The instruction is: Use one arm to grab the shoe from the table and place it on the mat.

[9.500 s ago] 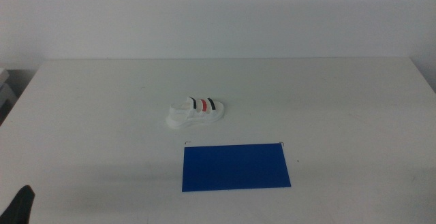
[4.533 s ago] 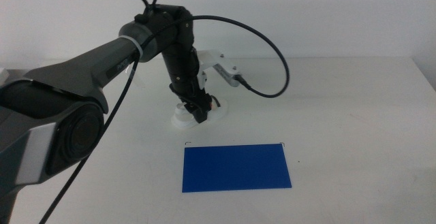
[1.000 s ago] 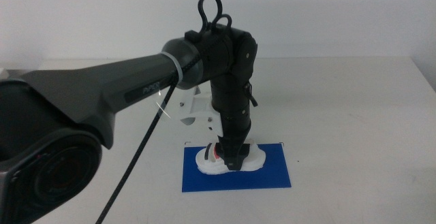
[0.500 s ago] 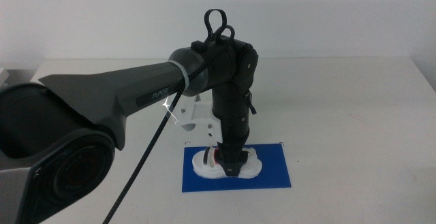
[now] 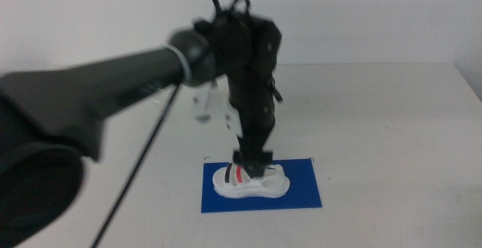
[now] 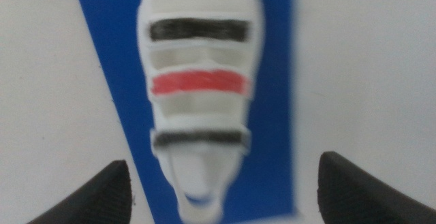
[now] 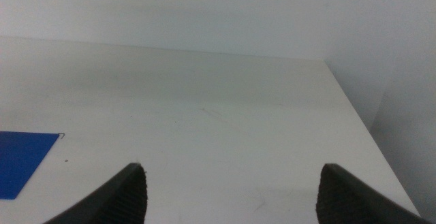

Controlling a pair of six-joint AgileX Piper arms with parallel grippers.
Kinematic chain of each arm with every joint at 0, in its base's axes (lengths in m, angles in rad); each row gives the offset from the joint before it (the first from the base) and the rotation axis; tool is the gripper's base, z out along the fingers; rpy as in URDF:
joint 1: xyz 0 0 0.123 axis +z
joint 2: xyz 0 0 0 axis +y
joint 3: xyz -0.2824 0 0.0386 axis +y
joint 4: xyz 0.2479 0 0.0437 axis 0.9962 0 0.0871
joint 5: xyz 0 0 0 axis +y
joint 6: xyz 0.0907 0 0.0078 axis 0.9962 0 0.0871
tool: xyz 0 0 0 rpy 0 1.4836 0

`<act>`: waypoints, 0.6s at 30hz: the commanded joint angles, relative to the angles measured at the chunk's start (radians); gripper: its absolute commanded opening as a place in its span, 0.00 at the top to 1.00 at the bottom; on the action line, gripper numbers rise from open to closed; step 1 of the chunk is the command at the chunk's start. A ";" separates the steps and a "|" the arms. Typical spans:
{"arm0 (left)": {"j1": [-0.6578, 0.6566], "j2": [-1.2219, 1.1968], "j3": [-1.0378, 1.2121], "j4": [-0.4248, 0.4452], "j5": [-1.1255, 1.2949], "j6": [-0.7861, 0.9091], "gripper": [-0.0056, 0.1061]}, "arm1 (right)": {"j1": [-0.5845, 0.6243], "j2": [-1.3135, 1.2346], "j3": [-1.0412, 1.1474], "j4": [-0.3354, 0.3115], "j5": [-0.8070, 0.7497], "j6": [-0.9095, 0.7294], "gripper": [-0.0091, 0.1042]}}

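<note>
Sneaker [image 5: 250, 181] lying on the blue mat [image 5: 305, 191], left hand [image 5: 251, 165] released just above it.

The white chunky-soled sneaker sits sole-down near the middle of the mat, lengthwise along it, with its two black straps and the red one between them facing up. The mat lies flat on the white worktop [image 5: 392, 127]. The left arm [image 5: 151, 71] reaches in from the left side and bends down over the shoe; in its wrist view the sneaker [image 6: 199, 108] lies between the two dark jaws, which stand wide apart and touch nothing, with the mat [image 6: 272, 108] showing blue on both sides of it. The right hand [image 7: 231, 190] waits high over the worktop [image 7: 225, 129] well to the side, its jaws spread and holding nothing, with only a corner of the mat [image 7: 20, 159] in its view.
</note>
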 commanded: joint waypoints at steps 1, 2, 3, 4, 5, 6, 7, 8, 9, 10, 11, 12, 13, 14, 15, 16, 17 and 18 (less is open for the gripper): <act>-0.004 -0.131 -0.023 0.051 0.095 -0.023 0.11 | -0.002 -0.026 0.005 -0.009 -0.078 -0.008 0.35; -0.004 -0.155 -0.023 0.064 0.094 -0.019 0.11 | -0.002 -0.026 0.005 -0.009 -0.078 -0.008 0.35; -0.004 -0.185 -0.023 0.079 0.094 -0.012 0.11 | -0.002 -0.026 0.005 -0.009 -0.078 -0.008 0.35; -0.004 -0.215 -0.023 0.093 0.094 -0.006 0.11 | -0.002 -0.026 0.005 -0.009 -0.078 -0.008 0.35; -0.004 -0.239 -0.023 0.104 0.094 -0.001 0.11 | -0.002 -0.026 0.005 -0.009 -0.078 -0.008 0.35; -0.004 -0.267 -0.023 0.117 0.094 0.008 0.11 | -0.002 -0.026 0.005 -0.009 -0.078 -0.008 0.35; -0.004 -0.294 -0.023 0.130 0.094 0.028 0.11 | -0.002 -0.026 0.005 -0.009 -0.078 -0.008 0.35; -0.004 -0.318 -0.023 0.138 0.094 0.061 0.11 | -0.002 -0.026 0.005 -0.009 -0.078 -0.008 0.35; -0.004 -0.341 -0.023 0.137 0.094 0.106 0.11 | -0.002 -0.026 0.005 -0.009 -0.078 -0.008 0.35; -0.004 -0.364 -0.023 0.139 0.094 0.148 0.11 | -0.002 -0.026 0.005 -0.009 -0.078 -0.008 0.35; -0.004 -0.380 -0.023 0.149 0.094 0.198 0.11 | -0.002 -0.026 0.005 -0.009 -0.078 -0.008 0.35; -0.004 -0.399 -0.023 0.177 0.094 0.259 0.11 | -0.002 -0.026 0.005 -0.009 -0.078 -0.008 0.35; -0.004 -0.415 -0.023 0.212 0.094 0.325 0.11 | -0.002 -0.026 0.005 -0.009 -0.078 -0.008 0.35; -0.004 -0.429 -0.023 0.243 0.094 0.385 0.11 | -0.002 -0.026 0.005 -0.009 -0.078 -0.008 0.35; -0.004 -0.445 -0.023 0.283 0.094 0.473 0.11 | -0.002 -0.026 0.005 -0.009 -0.078 -0.008 0.35; -0.004 -0.461 -0.023 0.330 0.094 0.575 0.11 | -0.002 -0.026 0.005 -0.009 -0.078 -0.008 0.35; -0.004 -0.474 -0.023 0.364 0.094 0.664 0.11 | -0.002 -0.026 0.005 -0.009 -0.078 -0.008 0.35; -0.004 -0.492 -0.023 0.403 0.094 0.778 0.11 | -0.002 -0.026 0.005 -0.009 -0.078 -0.008 0.35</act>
